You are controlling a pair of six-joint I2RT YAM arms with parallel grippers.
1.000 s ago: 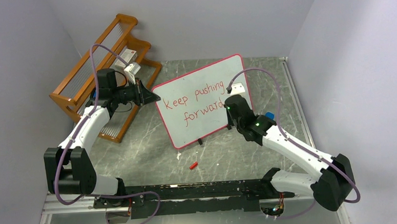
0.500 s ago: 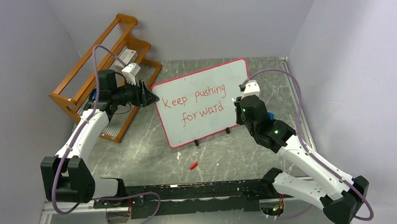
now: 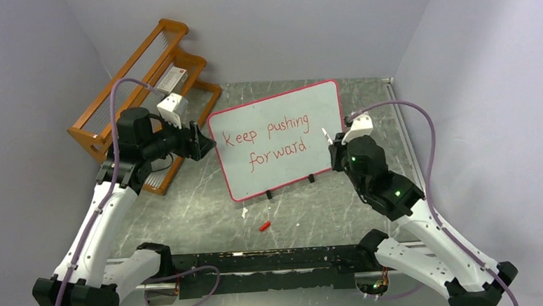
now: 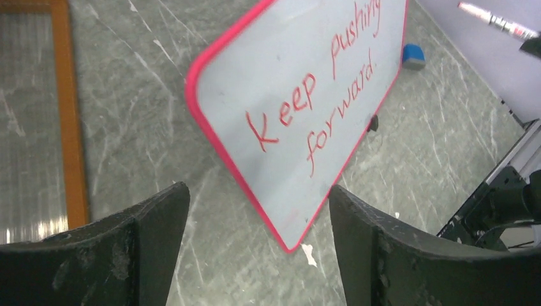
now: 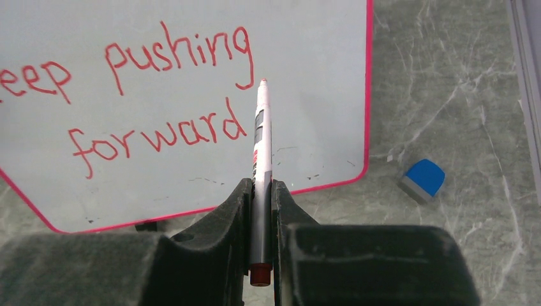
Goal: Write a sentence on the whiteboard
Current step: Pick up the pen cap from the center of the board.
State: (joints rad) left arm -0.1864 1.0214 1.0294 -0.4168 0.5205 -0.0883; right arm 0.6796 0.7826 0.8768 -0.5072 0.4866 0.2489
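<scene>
Since a second ago, the left gripper point(image 3: 201, 140) has let go of the whiteboard's point(image 3: 277, 179) left edge and drawn back left. Its jaws now stand wide with nothing between them, just beside the red frame. The right arm has lifted and edged slightly right, and the board has swung a little to face us more squarely.

The whiteboard stands tilted on its two black feet in the middle of the table point(image 3: 188, 213). The sentence point(image 3: 275, 135) looks finished in two red lines (full stop included). The right gripper point(image 5: 260, 191) is clamped narrow on the marker point(image 5: 261, 127), whose bare tip points at the right part of the board. From the left wrist view we judge it clear of the surface.

With nothing bracing the board, we think the main risk is a nudge. If the left jaws clip the frame as they retreat, or the right arm swings in, the board could tip or slide on its feet. A stray brush of the uncapped tip would leave a mark beside the lettering. The small red piece point(image 3: 264, 225) on the near table, apparently the marker's cap, lies well apart from the marker.
</scene>
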